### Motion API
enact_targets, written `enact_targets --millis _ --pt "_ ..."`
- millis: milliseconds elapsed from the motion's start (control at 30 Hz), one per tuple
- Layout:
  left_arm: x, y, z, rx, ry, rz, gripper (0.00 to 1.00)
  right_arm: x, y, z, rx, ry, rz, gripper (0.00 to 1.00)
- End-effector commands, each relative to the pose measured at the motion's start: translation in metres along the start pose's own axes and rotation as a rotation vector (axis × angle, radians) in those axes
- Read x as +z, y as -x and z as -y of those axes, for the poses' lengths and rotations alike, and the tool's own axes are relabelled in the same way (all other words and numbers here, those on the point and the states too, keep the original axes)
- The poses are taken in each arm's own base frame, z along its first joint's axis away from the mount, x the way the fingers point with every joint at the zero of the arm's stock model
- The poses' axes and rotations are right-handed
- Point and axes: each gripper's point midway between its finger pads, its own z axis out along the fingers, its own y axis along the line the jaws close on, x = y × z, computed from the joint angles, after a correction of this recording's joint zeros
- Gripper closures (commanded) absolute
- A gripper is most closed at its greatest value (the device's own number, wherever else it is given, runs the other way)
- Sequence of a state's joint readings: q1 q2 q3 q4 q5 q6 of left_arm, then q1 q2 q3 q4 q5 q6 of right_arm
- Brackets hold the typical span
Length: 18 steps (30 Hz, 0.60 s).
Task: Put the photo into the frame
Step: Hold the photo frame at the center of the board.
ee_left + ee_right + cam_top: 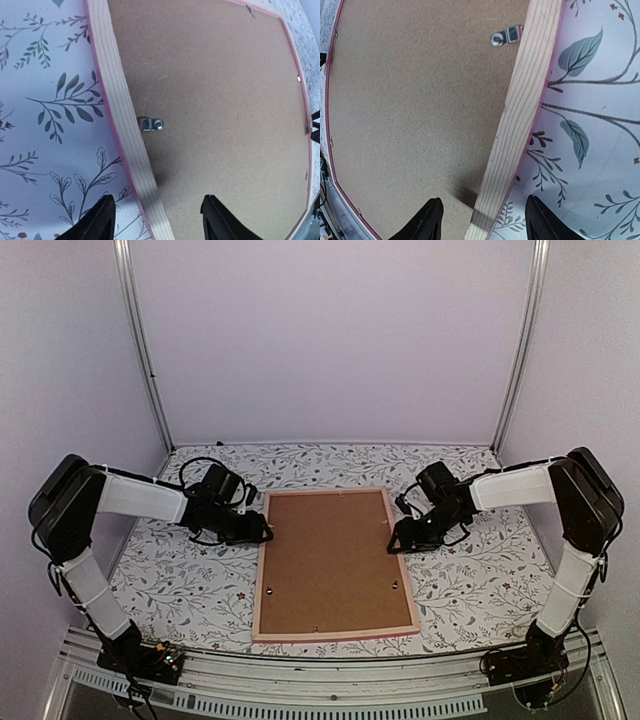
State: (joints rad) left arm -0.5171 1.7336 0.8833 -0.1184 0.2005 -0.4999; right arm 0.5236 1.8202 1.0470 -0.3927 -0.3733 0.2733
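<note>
The pink frame (262,580) lies back-side up in the middle of the table, with a brown backing board (333,558) set into it. The photo is hidden. My left gripper (262,531) hovers at the frame's left rail (125,125), open, its fingers astride the rail without touching it. On the other side my right gripper (397,536) is over the right rail (520,115), also open with the rail in the gap. A small metal clip (150,124) sits on the board by the left rail, and another clip (506,36) sits by the right rail.
A floral-patterned cloth (170,570) covers the table around the frame. White walls with metal posts (145,360) close in the back and sides. A metal rail (330,675) runs along the near edge between the arm bases.
</note>
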Motion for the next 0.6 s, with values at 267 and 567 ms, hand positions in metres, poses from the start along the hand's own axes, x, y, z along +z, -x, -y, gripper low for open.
enact_targets --millis 267,567 --pt "-0.044 -0.019 0.028 0.043 -0.116 0.019 0.26 0.004 0.01 0.009 0.151 -0.1 0.08 0.61" --pt "-0.063 -0.078 0.04 0.047 -0.137 -0.073 0.23 0.007 0.034 0.008 0.281 -0.079 0.181 0.79"
